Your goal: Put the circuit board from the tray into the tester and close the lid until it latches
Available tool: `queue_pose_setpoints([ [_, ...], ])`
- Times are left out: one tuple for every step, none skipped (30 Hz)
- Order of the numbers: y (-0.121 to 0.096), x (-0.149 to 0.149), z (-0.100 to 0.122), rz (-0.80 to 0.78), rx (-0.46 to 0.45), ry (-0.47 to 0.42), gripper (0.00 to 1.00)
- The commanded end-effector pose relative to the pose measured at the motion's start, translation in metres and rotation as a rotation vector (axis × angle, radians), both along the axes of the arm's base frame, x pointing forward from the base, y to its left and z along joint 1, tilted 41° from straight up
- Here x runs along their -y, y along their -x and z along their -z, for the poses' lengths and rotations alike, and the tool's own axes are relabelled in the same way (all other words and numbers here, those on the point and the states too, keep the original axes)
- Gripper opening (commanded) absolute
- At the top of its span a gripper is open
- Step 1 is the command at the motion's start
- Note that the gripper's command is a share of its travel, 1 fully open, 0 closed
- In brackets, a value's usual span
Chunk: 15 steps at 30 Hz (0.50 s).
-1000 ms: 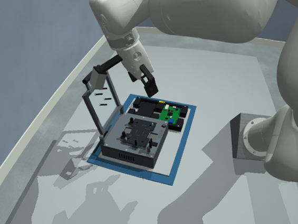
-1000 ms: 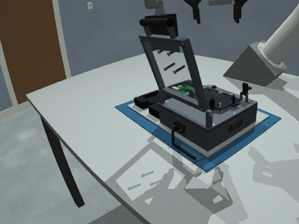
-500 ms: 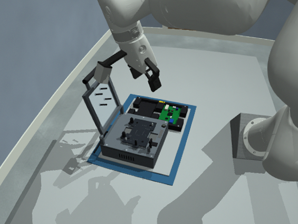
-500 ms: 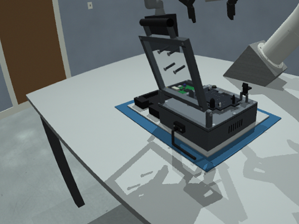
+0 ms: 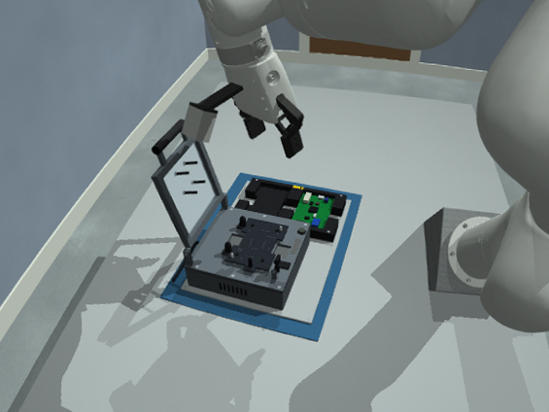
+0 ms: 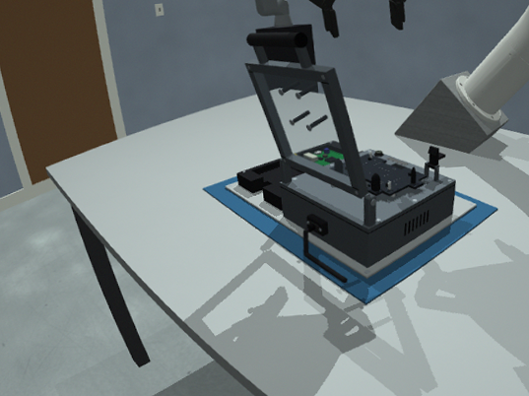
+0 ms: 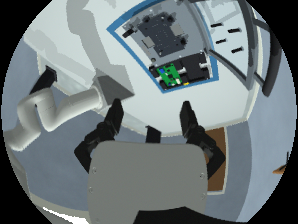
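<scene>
The green circuit board (image 5: 317,207) lies face up in the right pocket of the black tray (image 5: 292,204), behind the tester; it also shows in the wrist view (image 7: 172,74). The dark tester (image 5: 250,258) stands in front with its lid (image 5: 188,190) raised steeply on the left, handle (image 5: 168,137) at the top. Its plate with pins and black posts (image 5: 257,241) is bare. The latch hook (image 6: 434,158) stands on the edge opposite the hinge. My gripper (image 5: 274,132) is open and empty, high above the tray, to the right of the lid's handle. It also shows in the exterior view (image 6: 363,14).
Tester and tray sit on a white base on a blue mat (image 5: 261,261). The arm's grey base block (image 5: 458,253) stands to the right. A cable (image 6: 321,255) leaves the tester's hinge side. The table's left edge is flat.
</scene>
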<state>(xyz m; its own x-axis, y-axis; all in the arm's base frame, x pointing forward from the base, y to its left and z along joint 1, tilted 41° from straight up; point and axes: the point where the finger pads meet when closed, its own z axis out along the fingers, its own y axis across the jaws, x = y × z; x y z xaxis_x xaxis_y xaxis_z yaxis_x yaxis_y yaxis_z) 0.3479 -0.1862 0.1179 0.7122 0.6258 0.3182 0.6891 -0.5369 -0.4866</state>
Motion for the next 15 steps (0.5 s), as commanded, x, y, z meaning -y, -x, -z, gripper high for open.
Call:
queue_pose_setpoints([
  [0.004,0.008,0.002,-0.005,0.02,-0.011,1.0],
  [0.004,0.008,0.002,-0.005,0.02,-0.011,1.0],
  [0.004,0.008,0.002,-0.005,0.02,-0.011,1.0],
  [0.004,0.008,0.002,-0.005,0.02,-0.011,1.0],
  [0.004,0.008,0.002,-0.005,0.02,-0.011,1.0],
  [0.004,0.008,0.002,-0.005,0.02,-0.011,1.0],
  [0.004,0.008,0.002,-0.005,0.02,-0.011,1.0],
  [0.007,0.016,0.006,-0.024,0.047,-0.028,1.0],
  [0.011,0.023,0.01,-0.041,0.075,-0.044,1.0],
  [0.011,0.023,0.01,-0.041,0.075,-0.044,1.0],
  [0.011,0.023,0.01,-0.041,0.075,-0.044,1.0],
  [0.011,0.023,0.01,-0.041,0.075,-0.044,1.0],
  [0.011,0.023,0.01,-0.041,0.075,-0.044,1.0],
  [0.011,0.023,0.01,-0.041,0.075,-0.044,1.0],
  [0.011,0.023,0.01,-0.041,0.075,-0.044,1.0],
])
